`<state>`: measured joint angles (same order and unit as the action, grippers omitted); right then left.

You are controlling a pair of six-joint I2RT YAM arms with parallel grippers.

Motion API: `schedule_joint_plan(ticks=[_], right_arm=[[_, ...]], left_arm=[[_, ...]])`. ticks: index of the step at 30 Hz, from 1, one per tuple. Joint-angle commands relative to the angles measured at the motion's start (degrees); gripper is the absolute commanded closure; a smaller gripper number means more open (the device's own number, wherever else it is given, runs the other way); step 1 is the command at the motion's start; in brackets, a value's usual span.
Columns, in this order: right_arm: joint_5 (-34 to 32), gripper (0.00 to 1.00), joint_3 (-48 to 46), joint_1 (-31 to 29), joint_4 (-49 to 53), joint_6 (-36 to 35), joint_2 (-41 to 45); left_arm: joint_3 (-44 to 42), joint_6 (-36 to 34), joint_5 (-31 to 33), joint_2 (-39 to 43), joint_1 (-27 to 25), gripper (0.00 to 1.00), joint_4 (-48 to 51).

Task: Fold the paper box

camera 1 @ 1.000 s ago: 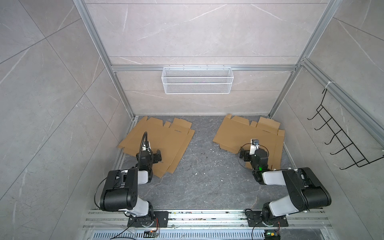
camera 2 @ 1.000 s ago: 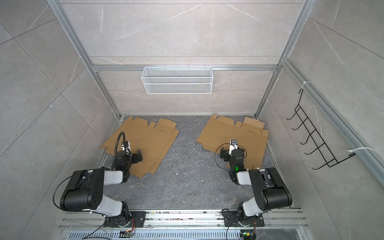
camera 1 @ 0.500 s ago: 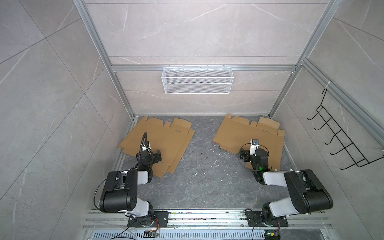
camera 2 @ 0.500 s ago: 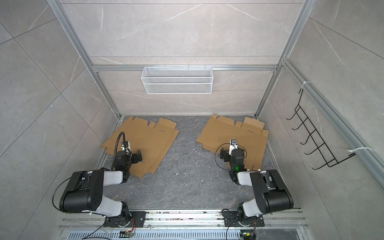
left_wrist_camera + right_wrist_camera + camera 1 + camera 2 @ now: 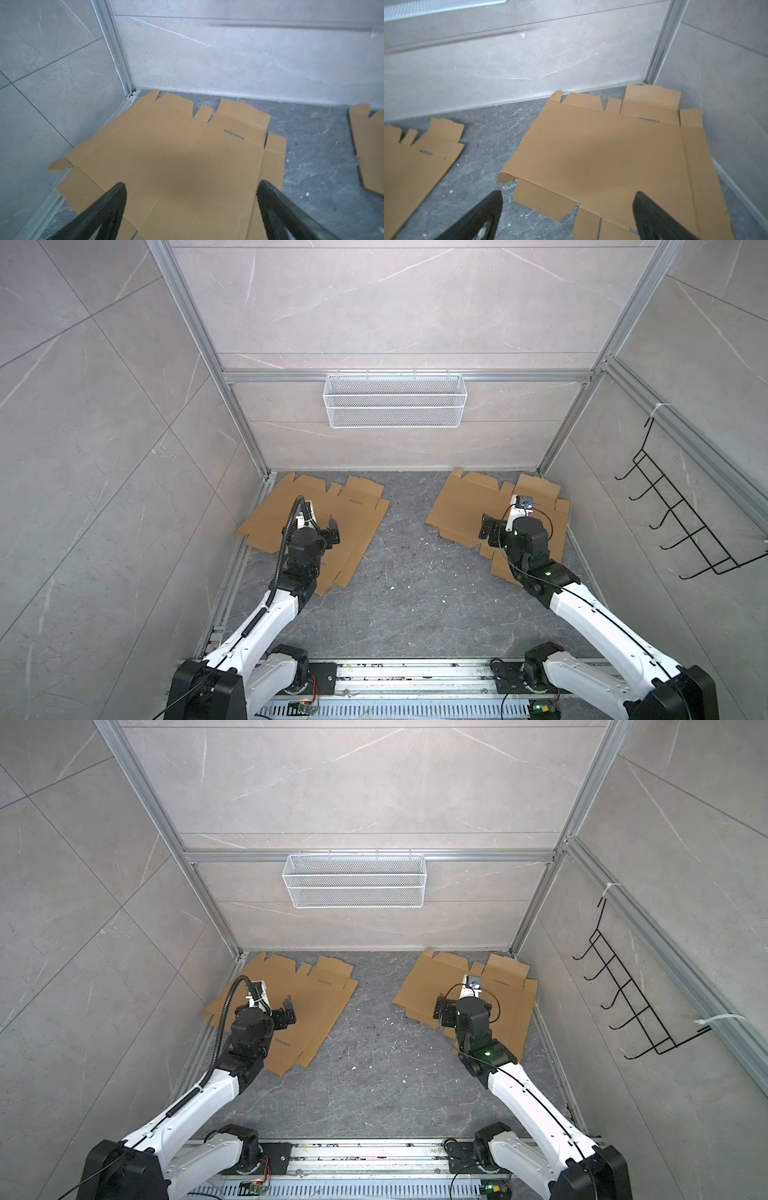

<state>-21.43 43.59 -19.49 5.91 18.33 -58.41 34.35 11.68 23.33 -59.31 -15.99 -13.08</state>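
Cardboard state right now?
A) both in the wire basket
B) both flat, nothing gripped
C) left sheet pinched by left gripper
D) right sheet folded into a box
B: the left sheet and right sheet lie flat, with the left gripper and right gripper open above them, empty.

Below the wire basket (image 5: 395, 406), on the floor (image 5: 407, 572), the left cardboard blank (image 5: 361, 506) lies leftward, the right cardboard blank (image 5: 457, 506) rightward.
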Motion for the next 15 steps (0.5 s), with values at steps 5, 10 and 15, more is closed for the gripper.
schedule_joint_plan(ticks=[5,10,15], right_arm=[[15.33,0.15,7.01,0.29,21.96,11.88,-9.50],[20.34,0.21,8.67,-0.87,20.02,17.49,-17.52],[15.60,0.22,17.73,-7.43,19.18,15.44,-29.87]], left_arm=[[10.46,14.90,-16.85,-5.30,3.26,0.08,18.40],[11.78,16.69,-22.96,-11.62,-1.36,0.16,17.52],[16.66,17.61,-25.29,-22.53,-9.04,0.20,17.12]])
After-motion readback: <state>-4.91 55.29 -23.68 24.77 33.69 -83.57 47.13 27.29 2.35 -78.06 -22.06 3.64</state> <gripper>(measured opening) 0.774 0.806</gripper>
